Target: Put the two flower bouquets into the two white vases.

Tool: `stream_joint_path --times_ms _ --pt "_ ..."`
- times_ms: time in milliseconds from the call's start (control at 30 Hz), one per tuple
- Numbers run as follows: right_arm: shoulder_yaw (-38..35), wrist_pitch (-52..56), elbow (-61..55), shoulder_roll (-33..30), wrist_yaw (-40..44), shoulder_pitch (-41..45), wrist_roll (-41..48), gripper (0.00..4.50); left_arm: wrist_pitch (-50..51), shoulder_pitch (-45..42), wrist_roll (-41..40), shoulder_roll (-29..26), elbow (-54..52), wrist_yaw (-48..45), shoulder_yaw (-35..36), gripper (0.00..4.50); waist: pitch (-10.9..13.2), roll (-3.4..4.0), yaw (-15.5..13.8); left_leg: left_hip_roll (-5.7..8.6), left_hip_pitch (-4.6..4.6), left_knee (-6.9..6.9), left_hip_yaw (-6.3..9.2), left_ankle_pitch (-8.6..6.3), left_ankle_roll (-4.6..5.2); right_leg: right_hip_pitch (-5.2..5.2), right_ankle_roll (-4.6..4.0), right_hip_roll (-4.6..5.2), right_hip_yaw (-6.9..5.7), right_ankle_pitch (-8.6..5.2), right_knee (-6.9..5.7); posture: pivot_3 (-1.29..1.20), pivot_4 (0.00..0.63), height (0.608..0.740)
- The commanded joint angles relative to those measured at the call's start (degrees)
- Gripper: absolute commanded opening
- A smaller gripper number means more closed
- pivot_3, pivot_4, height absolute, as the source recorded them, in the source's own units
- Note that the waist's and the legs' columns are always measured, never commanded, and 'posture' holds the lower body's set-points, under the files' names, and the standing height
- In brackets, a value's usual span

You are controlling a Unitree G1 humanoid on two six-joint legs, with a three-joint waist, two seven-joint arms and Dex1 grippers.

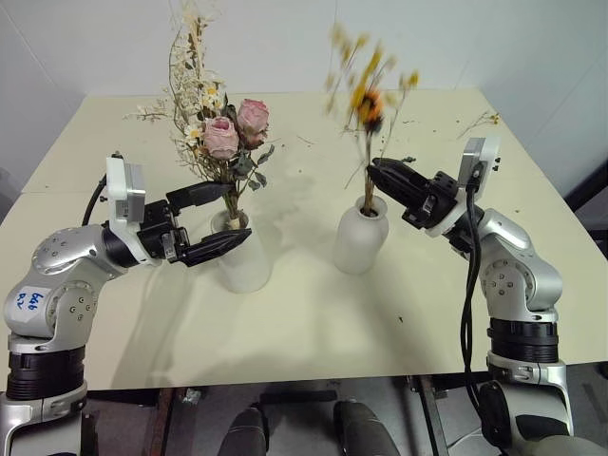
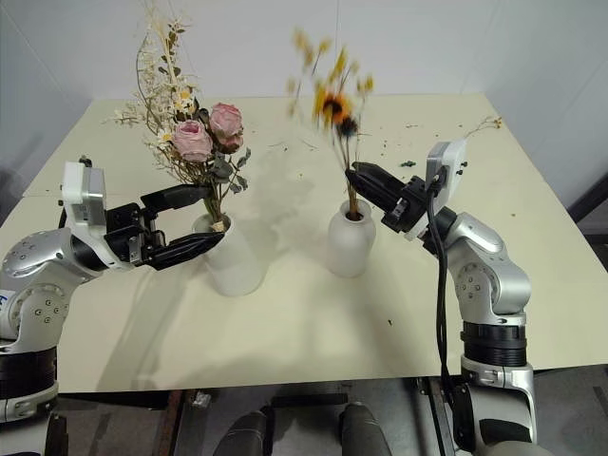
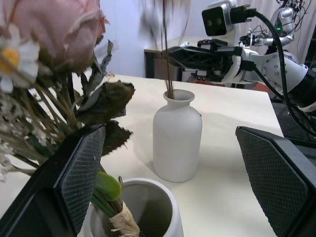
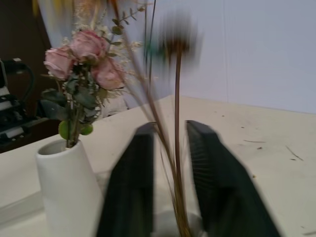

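Parting around the dried bouquet (image 1: 366,104) stems at frame centre, the right gripper (image 1: 377,172) could snag them, tipping the narrow-necked vase (image 1: 360,235).

It looks like a robotics lab. Beyond the left gripper (image 3: 173,197), a second robot (image 3: 286,15) and equipment clutter stand behind the cream table (image 3: 232,113), against bare white walls.

A bare strip of worktop (image 1: 304,313) is left between the two white vases (image 1: 245,256), wide enough for a claw. Overhead passage is blocked by the rose bouquet (image 1: 223,133) and the thin yellow-flowered stems (image 1: 366,109); the front edge lies open.
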State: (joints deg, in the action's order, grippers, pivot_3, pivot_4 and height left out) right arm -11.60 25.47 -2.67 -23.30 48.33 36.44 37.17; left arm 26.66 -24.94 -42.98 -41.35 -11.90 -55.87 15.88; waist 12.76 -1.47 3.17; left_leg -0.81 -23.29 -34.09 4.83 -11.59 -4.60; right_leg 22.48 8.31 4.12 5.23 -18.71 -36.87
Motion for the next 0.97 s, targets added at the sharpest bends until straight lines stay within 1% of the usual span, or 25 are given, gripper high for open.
stream_joint_path --times_ms 33,67,100,133,233,333,400,500,567,667,800,967 --pt "-1.9 -1.5 -2.4 -3.0 1.3 -0.3 0.7 2.59 -0.2 -0.2 -1.1 -1.3 -2.2 0.1 2.4 4.50 0.0 0.00 -0.1 0.00 0.00 0.00 0.00 0.00 0.00 0.00 0.00 0.00 0.00 0.00 0.02 0.00 0.150 0.740" --pt "-2.4 -1.4 -2.6 -4.2 1.7 -0.5 0.8 2.97 -0.3 0.0 -1.0 -1.5 -2.1 0.0 2.6 4.50 0.0 0.00 -0.1 0.00 -0.01 0.00 0.00 0.00 0.00 -0.01 0.00 0.00 0.00 0.00 0.04 0.00 0.150 0.740" --pt "-2.9 -1.1 -2.8 -5.6 2.1 -0.7 1.1 3.22 -0.3 0.2 -1.1 -1.8 -1.9 -0.2 2.9 4.50 0.0 0.00 -0.1 0.00 -0.01 0.01 0.00 0.00 0.01 -0.01 0.00 0.00 0.00 0.00 0.05 0.00 0.150 0.740" --pt "-3.2 -0.9 -2.8 -6.6 2.5 -0.9 1.2 3.61 -0.3 0.3 -1.1 -1.9 -1.9 -0.3 3.1 4.50 0.0 0.00 -0.1 0.00 -0.01 0.01 0.00 -0.01 0.01 -0.01 0.00 0.00 0.00 0.00 0.06 0.00 0.150 0.740" --pt "-5.7 0.0 -2.3 -13.0 5.4 -2.8 1.7 4.48 -0.5 2.8 -0.4 -3.7 -1.1 -1.4 5.2 4.50 0.0 0.00 -0.2 0.00 -0.02 0.03 -0.01 -0.03 0.04 -0.01 0.00 0.01 0.00 0.00 0.11 0.00 0.150 0.740" --pt "-6.7 -1.7 -0.5 -19.4 9.6 -5.7 -0.7 4.48 -1.0 5.4 0.2 -5.3 -0.2 -2.4 7.2 4.50 0.0 0.00 -0.2 0.00 -0.01 0.06 -0.03 -0.07 0.12 -0.04 -0.01 0.01 0.00 -0.01 0.23 0.00 0.150 0.740" --pt "-7.4 -2.0 1.9 -24.2 14.5 -8.6 -1.2 4.48 -1.5 6.9 0.4 -6.0 0.7 -3.1 8.4 4.50 0.0 -0.01 -0.2 -0.01 0.00 0.07 -0.08 -0.10 0.17 -0.06 -0.02 0.01 0.03 -0.01 0.31 0.00 0.150 0.740" --pt "-7.7 -5.3 5.5 -27.0 17.4 -10.4 -3.0 4.48 -1.7 8.2 0.5 -6.8 1.9 -4.9 8.7 4.50 0.0 -0.02 -0.1 -0.01 0.00 0.06 -0.14 -0.11 0.18 -0.09 -0.01 0.01 0.05 -0.01 0.37 0.00 0.150 0.740" --pt "-7.5 -7.9 6.1 -28.7 20.3 -12.7 -4.6 4.48 -2.8 8.3 1.5 -8.1 4.6 -6.9 8.9 4.50 0.0 -0.02 0.0 -0.01 0.02 0.06 -0.24 -0.11 0.18 -0.07 0.00 0.02 0.12 0.00 0.38 0.00 0.150 0.740" --pt "-7.9 -12.1 6.3 -29.7 22.9 -14.9 -6.2 4.48 -4.2 7.4 2.8 -9.4 7.9 -8.5 8.7 4.50 0.0 -0.02 0.0 -0.03 0.04 0.06 -0.30 -0.12 0.19 -0.04 -0.01 0.00 0.15 0.00 0.37 0.00 0.150 0.740" --pt "-8.0 -12.9 6.6 -30.4 23.3 -15.5 -6.9 4.48 -5.2 7.3 3.8 -10.1 9.4 -10.0 8.2 4.50 0.0 -0.02 0.0 -0.02 0.06 0.06 -0.52 -0.12 0.19 -0.03 0.09 0.02 0.35 0.05 0.41 0.00 0.150 0.740" --pt "-7.5 -13.1 6.5 -29.4 22.5 -15.0 -6.7 4.48 -7.3 7.3 5.3 -9.5 10.3 -9.6 8.8 4.50 0.0 -0.03 0.0 -0.03 0.09 0.05 -0.54 -0.12 0.19 -0.02 0.09 0.02 0.38 0.07 0.41 0.00 0.150 0.740"
